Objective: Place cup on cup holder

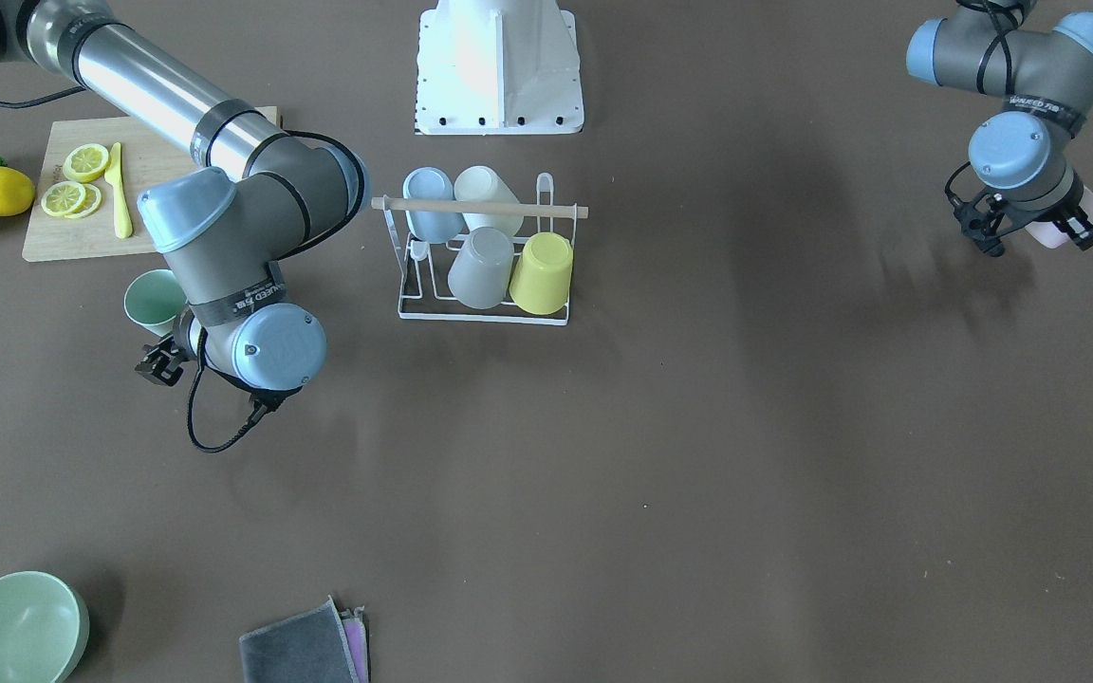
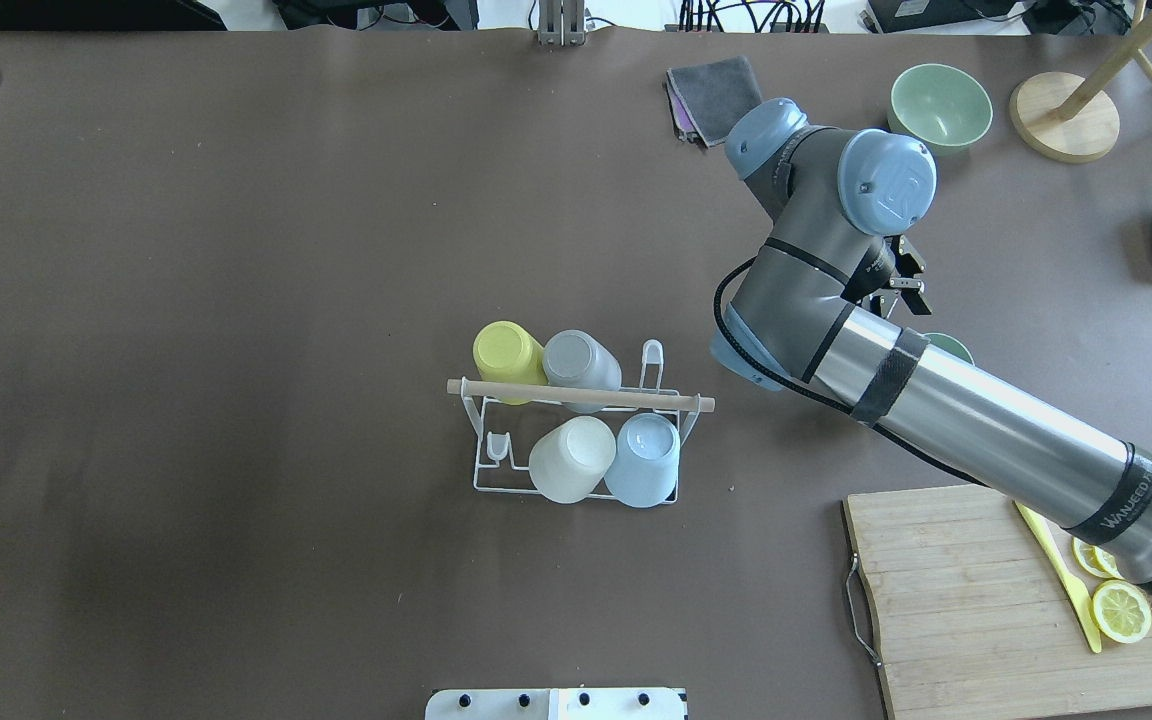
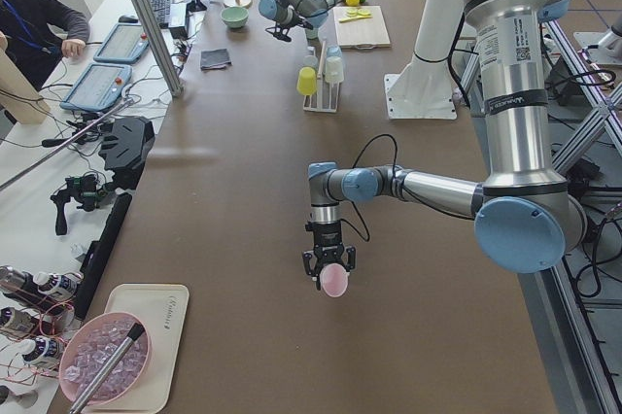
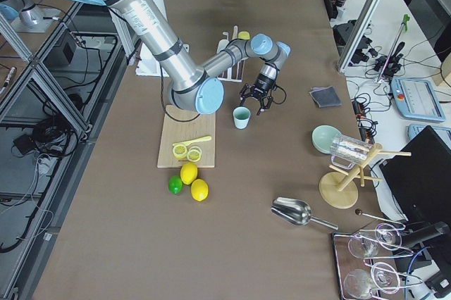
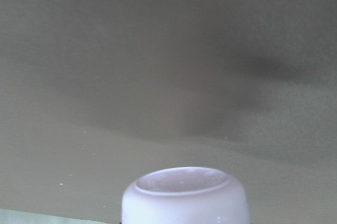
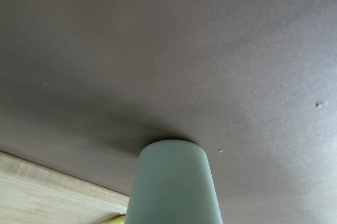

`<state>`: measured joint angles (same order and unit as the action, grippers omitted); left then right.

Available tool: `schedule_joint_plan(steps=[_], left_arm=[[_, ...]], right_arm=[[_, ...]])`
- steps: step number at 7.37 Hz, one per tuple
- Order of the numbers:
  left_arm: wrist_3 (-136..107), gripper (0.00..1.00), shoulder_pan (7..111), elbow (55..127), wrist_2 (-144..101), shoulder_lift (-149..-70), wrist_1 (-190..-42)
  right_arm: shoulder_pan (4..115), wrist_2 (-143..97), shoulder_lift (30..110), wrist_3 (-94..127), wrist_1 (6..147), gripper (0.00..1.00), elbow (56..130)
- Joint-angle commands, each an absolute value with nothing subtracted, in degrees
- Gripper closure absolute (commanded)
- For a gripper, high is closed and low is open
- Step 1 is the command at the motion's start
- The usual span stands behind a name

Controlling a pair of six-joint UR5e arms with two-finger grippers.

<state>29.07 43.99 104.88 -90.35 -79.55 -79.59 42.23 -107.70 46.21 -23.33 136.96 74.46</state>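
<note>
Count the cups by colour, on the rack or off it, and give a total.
Yellow cup: 1
Grey cup: 1
Cream cup: 1
Light blue cup: 1
Green cup: 1
Pink cup: 1
Total: 6, with 4 of them on the cup holder

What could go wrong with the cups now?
The left end effector holds the pink cup far from the cup holder, so it might slip on the way. The yellow cup and three others fill much of the holder; the pink one could bump them. The right end effector, close by, could knock the green cup over.
</note>
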Motion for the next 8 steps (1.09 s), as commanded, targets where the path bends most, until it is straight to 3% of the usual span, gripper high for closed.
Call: schedule_joint_plan(steps=[1,4,8], left_arm=[[29.09,0.47,46.93,108.63,-90.26,-83.9,-77.45],[28.21,0.46,49.39,108.54,-90.09,-96.3,-70.25],[16.65,0.46,52.03,117.06,-90.44,-97.21,-70.92]], right_arm=[[41.49,-107.58,46.32,-23.38,137.72,0.01,74.18],[40.35,-107.49,46.85,-23.12,137.72,0.01,74.18],[39.2,-104.95,47.2,-23.29,137.72,0.01,72.16]])
